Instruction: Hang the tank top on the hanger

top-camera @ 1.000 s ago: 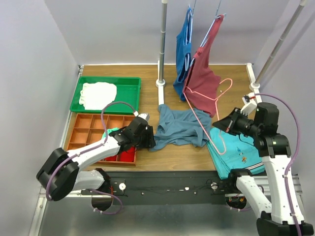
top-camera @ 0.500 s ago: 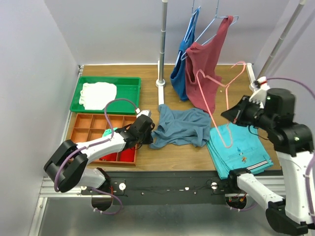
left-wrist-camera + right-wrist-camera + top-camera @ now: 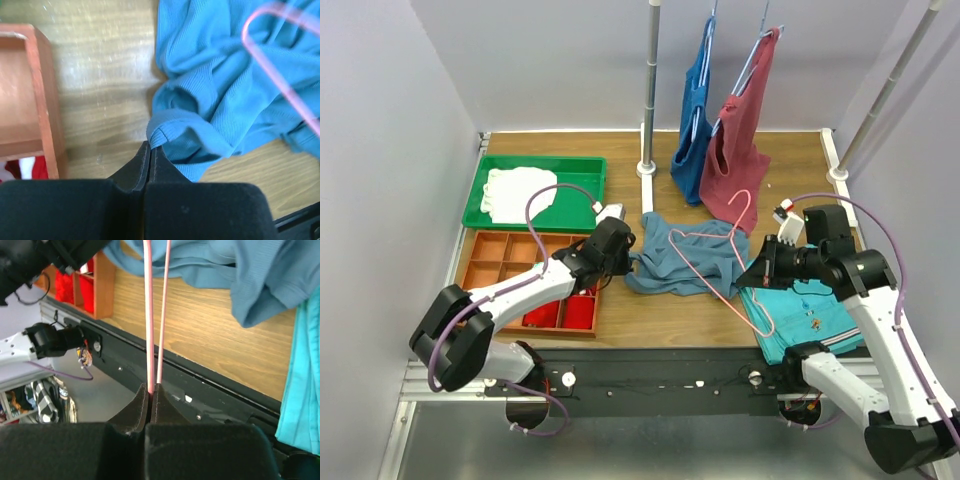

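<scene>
The slate-blue tank top point(image 3: 685, 255) lies crumpled on the wooden table's middle. My left gripper point(image 3: 623, 255) is at its left edge. In the left wrist view the jaws are shut, with the left gripper's tips point(image 3: 151, 146) pinching a folded hem of the tank top point(image 3: 215, 95). The pink wire hanger point(image 3: 715, 262) slants low over the top, its hook point(image 3: 742, 200) pointing towards the back. My right gripper point(image 3: 761, 276) is shut on the hanger's lower right part. In the right wrist view two wires of the hanger point(image 3: 148, 315) run up from the right gripper's shut tips point(image 3: 151, 388).
A green tray point(image 3: 582, 170) with white cloth sits at the back left. An orange compartment box point(image 3: 495, 262) stands beside my left arm. Folded teal clothes point(image 3: 810, 310) lie under my right arm. A royal-blue top point(image 3: 695, 115) and a maroon top point(image 3: 738, 150) hang by the pole point(image 3: 650, 90).
My left gripper has shut at the tank top's left edge. My right arm has swung the hanger down from upright and leftwards, so it now slants over the tank top.
</scene>
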Controlling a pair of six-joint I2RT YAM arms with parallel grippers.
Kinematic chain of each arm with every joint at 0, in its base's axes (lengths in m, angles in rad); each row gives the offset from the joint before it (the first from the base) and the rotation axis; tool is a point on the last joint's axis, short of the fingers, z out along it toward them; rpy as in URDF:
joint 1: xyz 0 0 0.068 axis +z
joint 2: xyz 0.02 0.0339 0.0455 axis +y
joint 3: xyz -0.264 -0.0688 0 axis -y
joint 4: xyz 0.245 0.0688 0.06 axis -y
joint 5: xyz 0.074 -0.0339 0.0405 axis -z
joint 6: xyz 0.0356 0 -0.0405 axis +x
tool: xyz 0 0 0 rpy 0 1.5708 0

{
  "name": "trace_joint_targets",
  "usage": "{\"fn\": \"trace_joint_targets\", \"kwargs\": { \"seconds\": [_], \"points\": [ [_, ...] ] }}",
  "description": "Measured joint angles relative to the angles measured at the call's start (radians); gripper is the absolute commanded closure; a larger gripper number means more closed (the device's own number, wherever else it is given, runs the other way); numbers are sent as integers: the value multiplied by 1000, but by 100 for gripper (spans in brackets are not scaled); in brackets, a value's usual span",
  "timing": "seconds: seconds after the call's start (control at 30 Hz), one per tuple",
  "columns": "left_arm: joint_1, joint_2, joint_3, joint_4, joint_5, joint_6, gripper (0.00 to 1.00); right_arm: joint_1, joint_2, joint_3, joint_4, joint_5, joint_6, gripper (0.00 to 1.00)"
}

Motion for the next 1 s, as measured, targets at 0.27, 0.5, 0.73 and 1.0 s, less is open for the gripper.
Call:
{"fn": "trace_joint_targets", "kwargs": {
  "seconds": [0.27, 0.5, 0.73, 1.0],
  "points": [
    [64, 64, 93, -8, 5, -15, 100, 38, -37, -7, 21, -52, -14, 99],
    [102, 114, 146, -32, 14, -19, 100, 80, -34, 0, 31, -68, -24, 99],
    [115, 149, 223, -47, 28, -2, 100, 115, -20, 21, 40, -84, -28, 99],
    [127, 172, 259, -66, 51, 17, 100, 141, 17, 20, 59, -83, -43, 99]
  ]
}}
